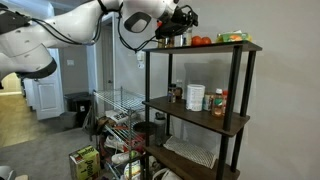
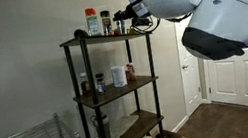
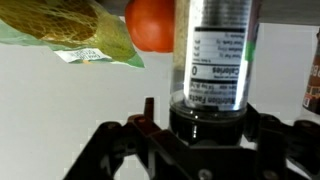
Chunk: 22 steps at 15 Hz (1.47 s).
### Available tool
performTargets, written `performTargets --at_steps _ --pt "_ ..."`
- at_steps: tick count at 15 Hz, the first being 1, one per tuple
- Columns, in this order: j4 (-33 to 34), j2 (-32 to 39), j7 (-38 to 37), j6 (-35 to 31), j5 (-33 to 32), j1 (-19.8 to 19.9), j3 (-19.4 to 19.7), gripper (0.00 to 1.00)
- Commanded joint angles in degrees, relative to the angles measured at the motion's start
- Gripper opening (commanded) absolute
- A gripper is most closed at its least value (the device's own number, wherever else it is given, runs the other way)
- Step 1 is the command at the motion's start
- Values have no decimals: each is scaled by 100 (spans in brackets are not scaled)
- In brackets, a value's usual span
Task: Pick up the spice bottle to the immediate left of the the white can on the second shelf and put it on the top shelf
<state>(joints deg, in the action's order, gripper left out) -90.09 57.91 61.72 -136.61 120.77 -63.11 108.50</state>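
Observation:
My gripper (image 3: 208,128) is open around the spice bottle (image 3: 215,55), a clear jar with a black cap and a nutrition label. The wrist picture stands upside down, so the cap points down between the fingers. In both exterior views the gripper (image 1: 177,36) (image 2: 122,19) is around the bottle at the level of the top shelf (image 1: 215,48) (image 2: 109,37), at its edge. The bottle stands on the board. The white can (image 1: 195,97) (image 2: 118,76) stands on the second shelf (image 1: 200,113) (image 2: 117,89).
On the top shelf lie two red tomatoes (image 1: 200,41) (image 3: 152,25) and a green bag (image 1: 235,37) (image 3: 70,25); a red-capped bottle (image 2: 92,22) and a dark jar (image 2: 106,22) stand there too. Small jars flank the white can. A silver wire rack (image 1: 118,110) stands beside the shelf.

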Motion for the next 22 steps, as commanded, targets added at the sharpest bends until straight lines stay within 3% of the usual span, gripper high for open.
performTargets --at_steps 1,12,22 --pt "6 -434 17 -280 -328 -222 -182 100" --pt "-655 -836 568 -650 -257 -1460 422 100" --pt "-2223 -407 432 -336 -244 -2479 1246 100"
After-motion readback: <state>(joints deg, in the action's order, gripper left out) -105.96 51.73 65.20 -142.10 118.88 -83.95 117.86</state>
